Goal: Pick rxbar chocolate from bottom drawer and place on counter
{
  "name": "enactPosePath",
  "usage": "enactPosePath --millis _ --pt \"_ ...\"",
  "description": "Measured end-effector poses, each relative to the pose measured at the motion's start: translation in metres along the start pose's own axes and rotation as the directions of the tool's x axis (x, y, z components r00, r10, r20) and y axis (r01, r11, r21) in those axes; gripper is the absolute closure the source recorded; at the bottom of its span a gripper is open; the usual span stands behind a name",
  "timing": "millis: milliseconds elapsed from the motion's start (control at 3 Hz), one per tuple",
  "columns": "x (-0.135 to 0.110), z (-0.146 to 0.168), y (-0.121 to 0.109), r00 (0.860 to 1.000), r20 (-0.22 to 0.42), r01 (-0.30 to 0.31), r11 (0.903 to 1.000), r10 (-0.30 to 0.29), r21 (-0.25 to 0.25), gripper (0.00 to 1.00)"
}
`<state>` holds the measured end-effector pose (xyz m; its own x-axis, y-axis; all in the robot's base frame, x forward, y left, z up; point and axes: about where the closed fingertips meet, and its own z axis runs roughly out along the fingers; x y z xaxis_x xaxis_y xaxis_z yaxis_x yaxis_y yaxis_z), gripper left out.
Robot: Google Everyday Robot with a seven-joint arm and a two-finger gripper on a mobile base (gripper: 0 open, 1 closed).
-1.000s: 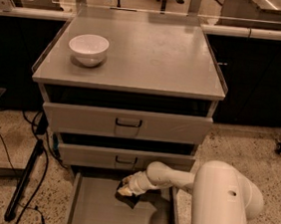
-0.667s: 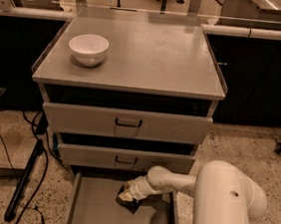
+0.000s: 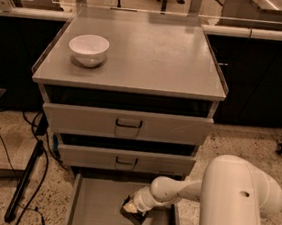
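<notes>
The bottom drawer (image 3: 96, 205) is pulled open and shows its grey tray. My gripper (image 3: 131, 207) reaches down into it from the right, at the end of my white arm (image 3: 183, 189). A small dark flat thing, the rxbar chocolate (image 3: 135, 218), is right at the gripper tip near the middle of the drawer. The gripper covers part of it, and I cannot tell whether it is held. The counter (image 3: 152, 55) on top of the cabinet is flat and grey.
A white bowl (image 3: 89, 49) stands at the counter's left. The two upper drawers (image 3: 128, 124) with dark handles stick out slightly above the open one. My arm's bulky white shoulder (image 3: 237, 205) fills the lower right. Cables and a black stand (image 3: 26, 173) lie on the floor at left.
My gripper has moved toward the front of the bottom drawer, staying at the dark bar. The bar has moved along with it; nothing else has moved.
</notes>
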<state>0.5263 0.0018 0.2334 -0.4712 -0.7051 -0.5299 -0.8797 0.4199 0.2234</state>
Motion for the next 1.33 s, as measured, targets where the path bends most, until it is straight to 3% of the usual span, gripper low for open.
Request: enactPosePath --millis 667,1000,1333 --pt "0.002 0.000 0.006 1.000 -0.004 0.000 1.0000 0.000 -0.006 1.00" --pt "-0.014 -0.053 0.006 1.000 -0.016 0.018 0.9973 -0.017 0.071 1.00" --pt "-0.014 -0.052 0.006 1.000 -0.016 0.017 0.9974 -0.016 0.070 1.00"
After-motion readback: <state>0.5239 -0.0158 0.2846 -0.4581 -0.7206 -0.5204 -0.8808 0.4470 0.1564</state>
